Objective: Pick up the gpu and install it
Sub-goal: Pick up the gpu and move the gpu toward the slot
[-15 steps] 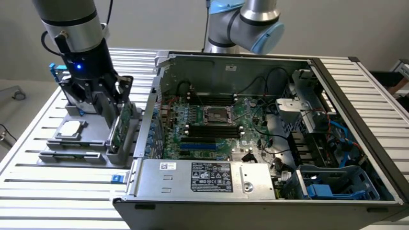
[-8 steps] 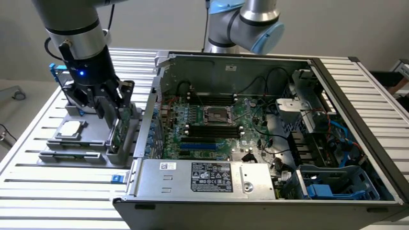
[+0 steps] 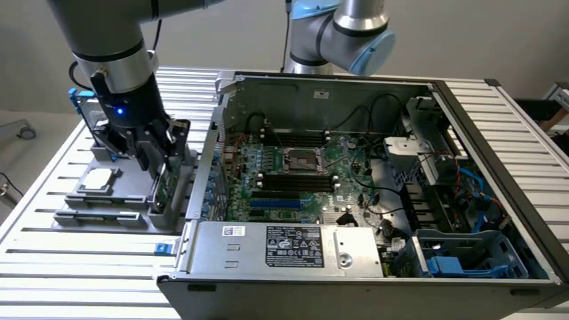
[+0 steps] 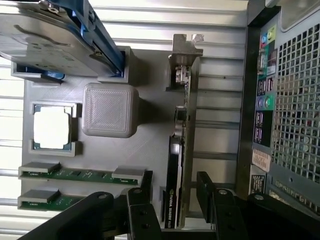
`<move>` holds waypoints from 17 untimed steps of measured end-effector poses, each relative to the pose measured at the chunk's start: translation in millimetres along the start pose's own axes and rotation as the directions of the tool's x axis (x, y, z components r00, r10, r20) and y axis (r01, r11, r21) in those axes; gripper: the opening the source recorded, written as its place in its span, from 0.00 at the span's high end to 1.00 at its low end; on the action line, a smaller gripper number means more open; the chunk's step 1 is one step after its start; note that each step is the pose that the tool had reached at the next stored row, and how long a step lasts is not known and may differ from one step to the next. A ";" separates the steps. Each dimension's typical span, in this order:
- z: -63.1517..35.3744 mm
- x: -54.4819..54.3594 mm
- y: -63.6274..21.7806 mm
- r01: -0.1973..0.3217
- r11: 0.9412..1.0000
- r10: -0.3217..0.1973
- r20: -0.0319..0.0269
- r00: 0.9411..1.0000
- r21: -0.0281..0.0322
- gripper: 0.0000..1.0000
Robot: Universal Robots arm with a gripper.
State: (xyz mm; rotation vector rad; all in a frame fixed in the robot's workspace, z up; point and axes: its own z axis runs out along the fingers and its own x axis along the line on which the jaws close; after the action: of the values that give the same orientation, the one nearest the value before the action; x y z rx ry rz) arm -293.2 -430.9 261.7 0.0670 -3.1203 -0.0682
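The gpu point(image 4: 179, 150) stands on its edge in a slot of the grey fixture point(image 4: 150, 145), its silver end bracket point(image 4: 186, 50) at the far end. Its black cooler shroud faces one finger and its green board faces the other. My gripper point(image 4: 172, 200) is open and straddles the card, one black finger point(image 4: 139, 202) on each side with a small gap to the card. In the exterior view the gripper point(image 3: 162, 152) hangs low over the fixture point(image 3: 106, 207) at the exterior view's left, right above the gpu point(image 3: 164, 190).
The open computer case point(image 3: 462, 133) lies beside the fixture, its motherboard point(image 3: 294, 167) and blue slots point(image 3: 280, 200) exposed. The fixture also holds a processor chip point(image 4: 51, 127), a hard drive in a blue frame point(image 4: 50, 35), two memory sticks point(image 4: 75, 173) and a grey block point(image 4: 110, 110).
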 end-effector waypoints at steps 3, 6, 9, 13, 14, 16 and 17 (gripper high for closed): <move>5.6 -1.5 2.8 -0.003 1.000 0.003 0.000 1.000 0.000 0.52; 11.3 -1.8 7.0 -0.007 1.000 0.007 0.000 1.000 0.000 0.52; 15.2 1.1 8.7 -0.013 1.000 0.013 0.006 1.000 0.002 0.52; 19.1 5.6 10.9 -0.015 1.000 0.015 0.023 1.000 0.007 0.52; 19.9 5.6 11.2 -0.015 1.000 0.015 0.027 1.000 0.008 0.52; 21.6 5.6 12.0 -0.015 1.000 0.015 0.033 0.999 0.009 0.52; 22.2 5.6 12.3 -0.016 1.000 0.016 0.035 0.999 0.010 0.52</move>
State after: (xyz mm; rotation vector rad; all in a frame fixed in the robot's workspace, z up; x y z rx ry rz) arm -299.8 -417.9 240.2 0.0414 -3.1560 -0.0543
